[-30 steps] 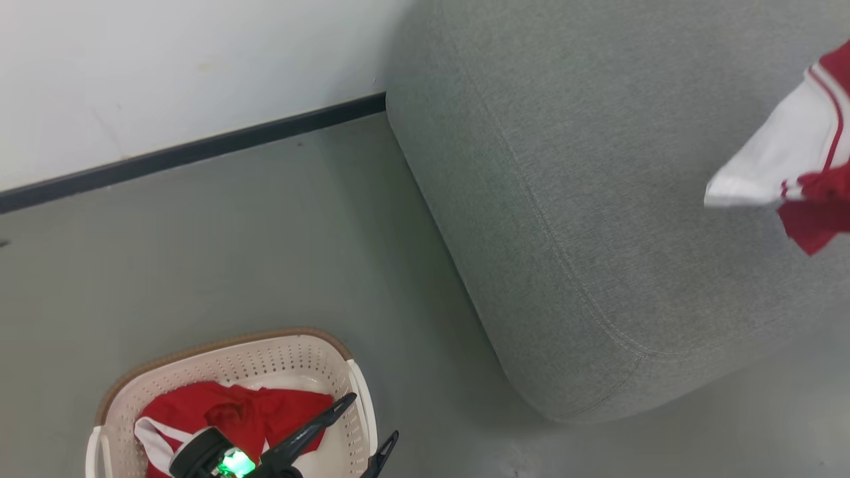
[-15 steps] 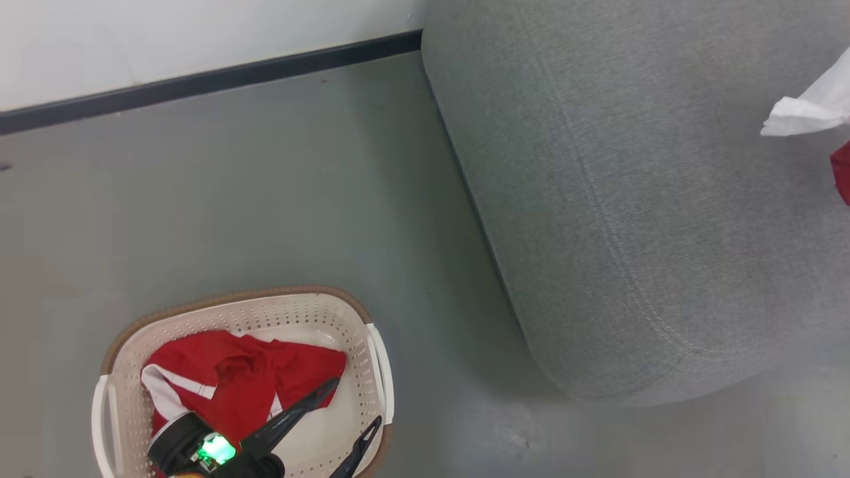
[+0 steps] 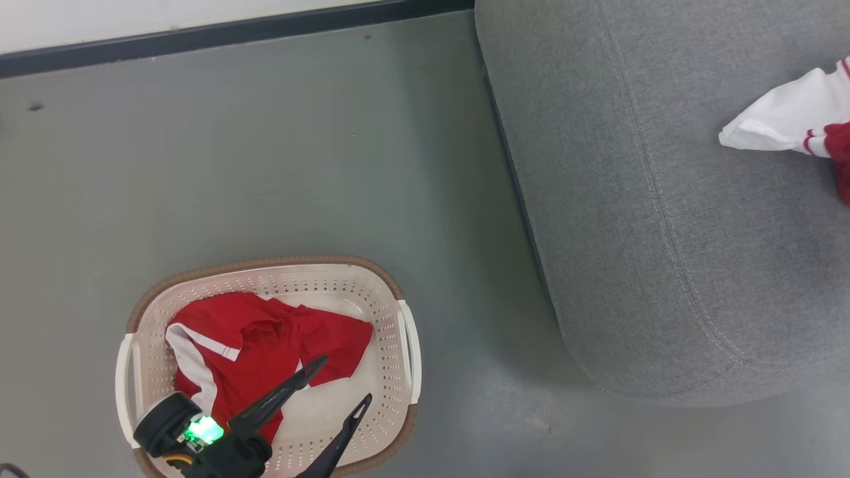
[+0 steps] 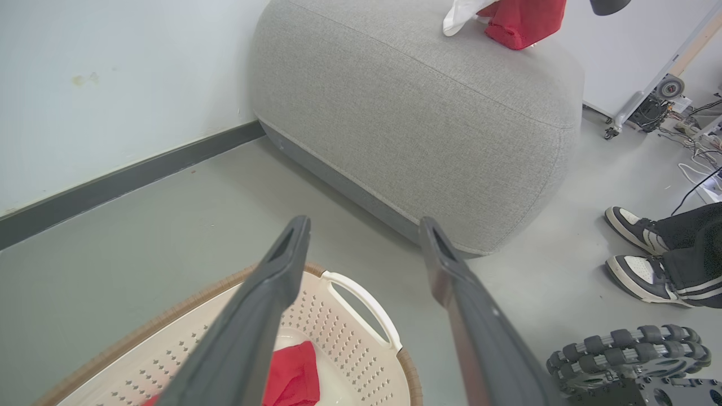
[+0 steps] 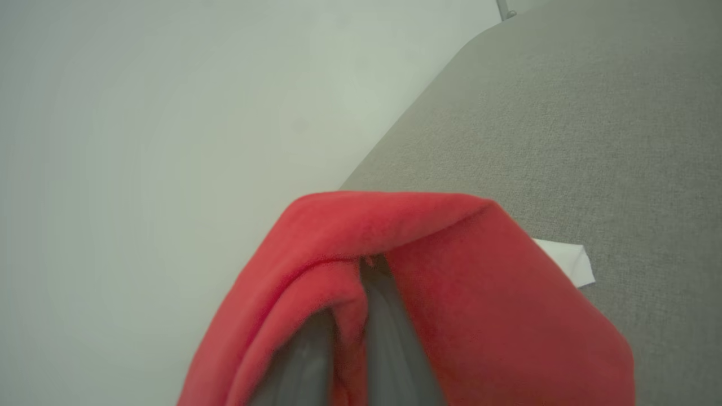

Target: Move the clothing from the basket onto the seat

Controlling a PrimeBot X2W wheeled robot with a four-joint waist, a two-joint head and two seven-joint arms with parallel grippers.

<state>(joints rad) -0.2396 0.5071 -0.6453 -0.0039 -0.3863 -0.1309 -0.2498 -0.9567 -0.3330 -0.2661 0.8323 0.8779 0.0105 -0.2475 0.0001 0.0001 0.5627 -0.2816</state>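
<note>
You swung cam to the basket [image 3: 265, 262]: left gripper [image 3: 345, 379] wide over red top [image 3: 265, 345], right gripper [image 5: 364, 282] clamped on garment [image 5: 451, 270] at seat [image 3: 631, 199]; 2nd pick pending.

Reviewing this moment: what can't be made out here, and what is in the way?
- Head view: the clothing over the seat runs off the right edge, so its full extent is unseen.
- Right wrist view: that clothing wraps the right gripper, hiding its fingertips.
- Head view: the left gripper covers the basket's near rim and part of the red garment inside.
- Left wrist view: the right edge cuts off a person above the shoes and trouser legs.
</note>
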